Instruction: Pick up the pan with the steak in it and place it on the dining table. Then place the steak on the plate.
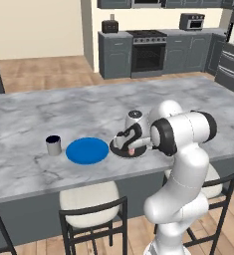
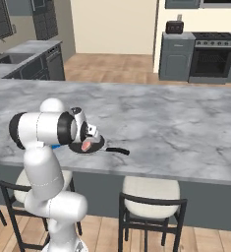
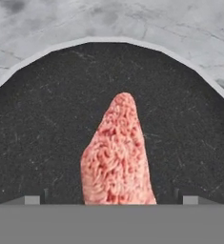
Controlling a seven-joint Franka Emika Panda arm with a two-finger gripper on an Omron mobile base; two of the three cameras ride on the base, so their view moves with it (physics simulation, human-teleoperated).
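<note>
The pan (image 2: 90,146) is seated on the dining table (image 2: 176,128), the plate (image 1: 87,150) just beside it at 9 o'clock. The steak (image 3: 117,155) is seen lying in the pan. The gripper (image 3: 111,200) is held spread directly over the steak, nothing pinched.

No readable text, label, brand, number or sign anywhere.
</note>
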